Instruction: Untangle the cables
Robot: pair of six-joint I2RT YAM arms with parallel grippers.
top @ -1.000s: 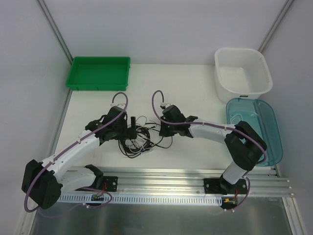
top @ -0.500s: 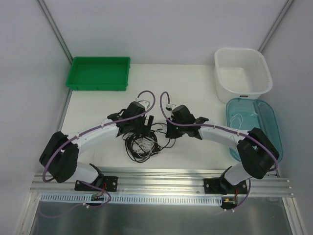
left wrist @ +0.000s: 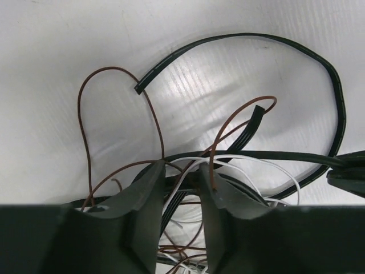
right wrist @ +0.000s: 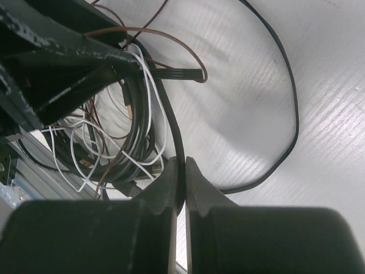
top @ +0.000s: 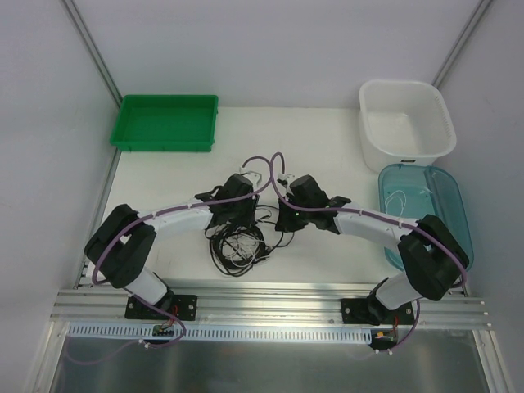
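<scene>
While the right end effector [right wrist: 179, 164] clamps the cables [top: 236, 246], the left end effector [left wrist: 181, 174] straddles them, jaws apart, green tray [top: 164, 144] beyond.

green tray [top: 164, 123] sat at far left corner of white table [top: 155, 184], shallow, long side along back edge. white tub [top: 405, 123] stood at far right corner, deep, rounded corners. see-through teal tray [top: 446, 192] lay just in front of tub, along right table edge, long axis running near to far. metal rails [top: 270, 307] ran across near table edge. grey metal sheet [top: 270, 364] lay below rails. two slanted frame posts [top: 90, 49] rose against pale walls behind.
</scene>
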